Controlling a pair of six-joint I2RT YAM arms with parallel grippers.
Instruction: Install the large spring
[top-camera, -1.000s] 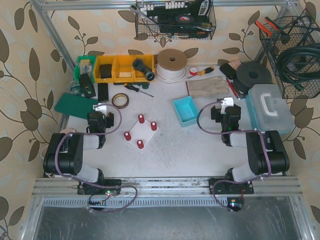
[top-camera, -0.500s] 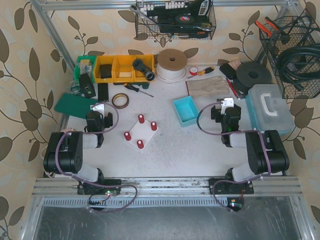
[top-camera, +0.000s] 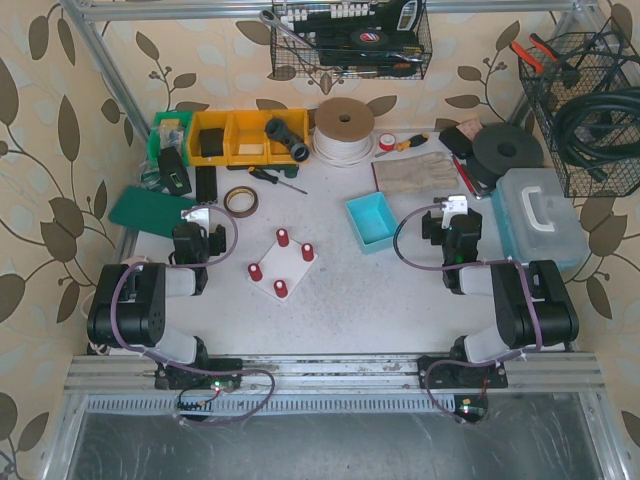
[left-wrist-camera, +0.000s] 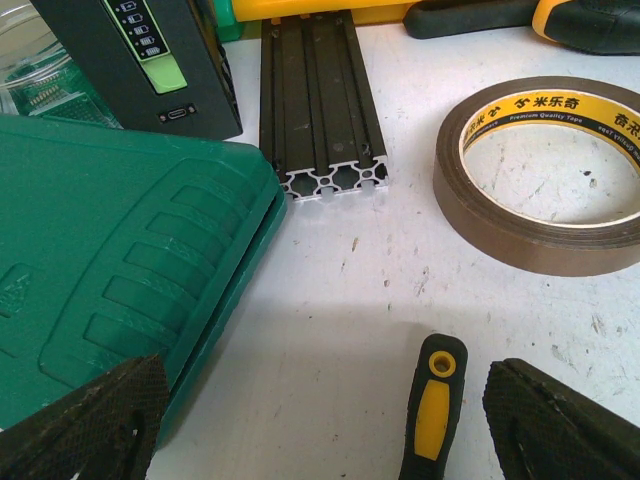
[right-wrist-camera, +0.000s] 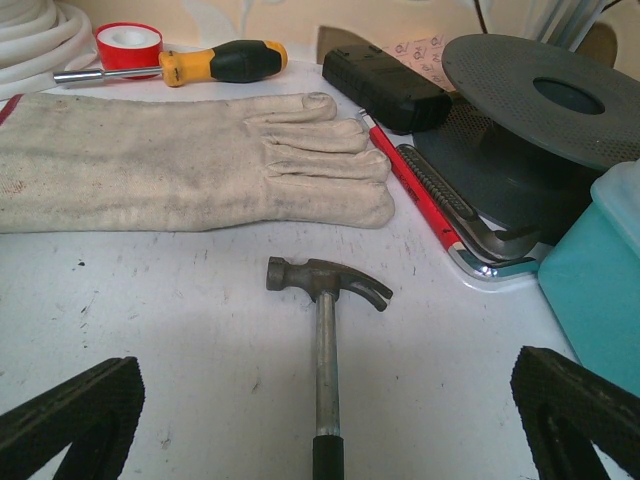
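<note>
Shows left gripper (left-wrist-camera: 322, 425) and right gripper (right-wrist-camera: 330, 425) spread wide, empty; places white plate (top-camera: 283, 262) at left's 4 o'clock, red pegs (top-camera: 283, 237) upright.

peg plate (top-camera: 282, 263) at ctr; tray (top-camera: 372, 219) just r of it, glove (top-camera: 415, 172) behind tray; tape roll (top-camera: 239, 200) behind-left of plate, case (top-camera: 150, 208) further l; toolbox (top-camera: 540, 215) far r.

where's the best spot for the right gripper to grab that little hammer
Take the hammer by its bare metal shaft, just below the head, coming down from above. It lies flat, handle pointing back toward the open right gripper, so the fingers straddle the shaft.
</note>
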